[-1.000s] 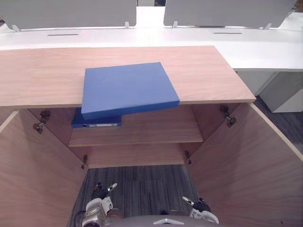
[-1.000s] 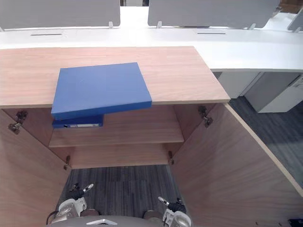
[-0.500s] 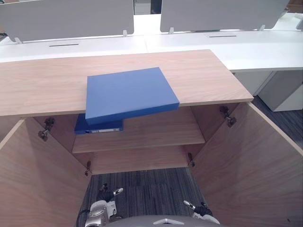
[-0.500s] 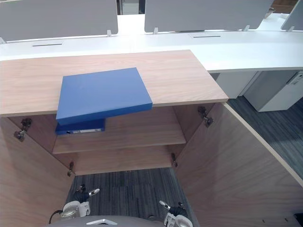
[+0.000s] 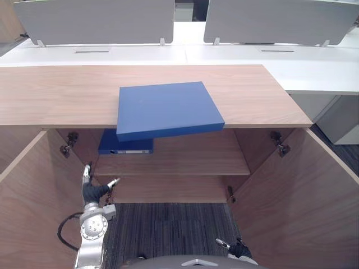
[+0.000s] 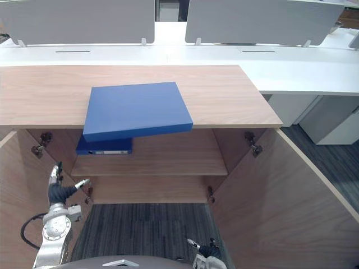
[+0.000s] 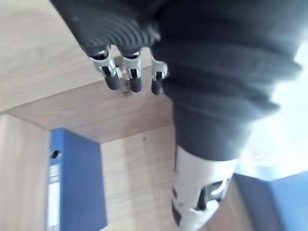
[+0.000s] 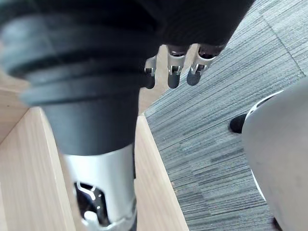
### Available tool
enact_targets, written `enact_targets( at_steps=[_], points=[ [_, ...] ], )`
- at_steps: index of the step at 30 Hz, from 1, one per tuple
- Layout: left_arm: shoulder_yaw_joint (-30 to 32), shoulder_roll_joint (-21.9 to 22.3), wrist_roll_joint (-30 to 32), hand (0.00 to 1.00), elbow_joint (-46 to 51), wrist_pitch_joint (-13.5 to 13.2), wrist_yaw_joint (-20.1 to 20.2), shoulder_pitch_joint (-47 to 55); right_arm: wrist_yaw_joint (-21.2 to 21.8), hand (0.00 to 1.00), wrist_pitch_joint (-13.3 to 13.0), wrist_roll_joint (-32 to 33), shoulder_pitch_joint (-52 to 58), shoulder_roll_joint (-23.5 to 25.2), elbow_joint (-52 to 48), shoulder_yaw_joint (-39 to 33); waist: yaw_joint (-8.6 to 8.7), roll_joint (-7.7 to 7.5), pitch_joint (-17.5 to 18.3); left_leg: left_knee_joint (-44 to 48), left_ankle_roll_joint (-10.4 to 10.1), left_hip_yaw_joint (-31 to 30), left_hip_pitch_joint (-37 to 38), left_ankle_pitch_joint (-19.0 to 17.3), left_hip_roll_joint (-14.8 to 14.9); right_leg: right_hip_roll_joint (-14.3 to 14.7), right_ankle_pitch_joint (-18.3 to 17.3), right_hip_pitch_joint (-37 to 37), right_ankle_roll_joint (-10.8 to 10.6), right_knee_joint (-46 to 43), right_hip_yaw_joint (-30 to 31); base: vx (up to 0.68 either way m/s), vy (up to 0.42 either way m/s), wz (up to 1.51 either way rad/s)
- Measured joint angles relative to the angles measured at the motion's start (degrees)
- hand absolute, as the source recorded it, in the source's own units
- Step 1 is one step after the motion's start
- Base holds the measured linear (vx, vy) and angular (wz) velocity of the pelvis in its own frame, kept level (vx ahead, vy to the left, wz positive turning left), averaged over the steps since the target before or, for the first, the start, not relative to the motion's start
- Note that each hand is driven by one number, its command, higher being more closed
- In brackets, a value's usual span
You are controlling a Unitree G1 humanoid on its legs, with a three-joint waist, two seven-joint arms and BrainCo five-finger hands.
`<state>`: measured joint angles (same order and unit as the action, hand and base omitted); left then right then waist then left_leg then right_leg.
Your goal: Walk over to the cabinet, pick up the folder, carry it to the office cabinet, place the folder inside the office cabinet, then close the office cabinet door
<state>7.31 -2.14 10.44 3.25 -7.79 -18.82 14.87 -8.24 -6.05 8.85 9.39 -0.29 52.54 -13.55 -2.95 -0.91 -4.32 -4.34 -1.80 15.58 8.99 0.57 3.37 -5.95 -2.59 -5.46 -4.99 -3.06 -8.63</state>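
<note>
Folder (image 5: pixel 168 109) lies flat on the cabinet top (image 5: pixel 50 92), its near edge overhanging the front, so my left hand (image 5: pixel 92 192), fingers apart and empty below it, should slide under that overhang, and my slack, empty right hand (image 5: pixel 238 247) should come up to steady the other side.

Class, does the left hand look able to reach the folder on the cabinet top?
Probably yes: the left hand is open below it, and the folder overhangs the cabinet top with nothing between.
</note>
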Motion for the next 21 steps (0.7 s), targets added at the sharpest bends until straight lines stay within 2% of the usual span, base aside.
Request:
enact_targets(
  at_steps=[4, 10, 16, 21],
  points=[
    [-2.6, -0.3, 6.1, 0.00, 10.2, -0.6, -2.3, -0.1, 0.0, 0.00, 0.0, 0.5, 0.2, -0.1, 0.1, 1.4, 0.00, 0.18, 0.4, 0.5, -0.2, -0.1, 0.0, -0.7, 0.4, 0.2, -0.8, -0.5, 0.0, -0.4, 0.0, 0.00, -0.009, 0.00],
    [-9.0, -2.9, 13.1, 0.00, 18.3, -2.6, -3.7, -1.1, -0.1, 0.00, 0.0, 0.4, 0.2, -0.4, 0.5, 1.7, 0.83, 0.60, 1.8, 0.5, -0.3, -1.2, -0.2, -0.9, 0.4, 0.4, -2.0, -0.3, 0.3, -1.5, 0.5, 0.02, -0.013, 0.06],
    [-12.3, -6.3, 21.4, 0.00, 18.7, -2.6, -4.8, -4.6, 0.0, 0.00, -0.4, 0.4, -0.9, -1.2, 2.5, 3.0, 1.57, 0.69, 2.2, 1.1, -0.2, -1.3, -0.1, -0.9, 0.4, 0.7, -2.0, -0.3, 0.4, -1.2, 3.5, 0.01, -0.002, 0.02],
    [-15.3, -10.9, 29.5, 0.00, 18.3, -1.9, -5.0, -8.0, 0.1, 0.00, -0.6, 0.4, -1.2, -1.8, 2.5, 3.9, 2.75, 0.79, 2.6, 1.1, -0.2, -0.5, -0.2, -1.0, 0.4, 0.8, -1.9, 0.7, 0.3, -1.2, 5.0, -0.04, -0.008, -0.09]
  ],
)
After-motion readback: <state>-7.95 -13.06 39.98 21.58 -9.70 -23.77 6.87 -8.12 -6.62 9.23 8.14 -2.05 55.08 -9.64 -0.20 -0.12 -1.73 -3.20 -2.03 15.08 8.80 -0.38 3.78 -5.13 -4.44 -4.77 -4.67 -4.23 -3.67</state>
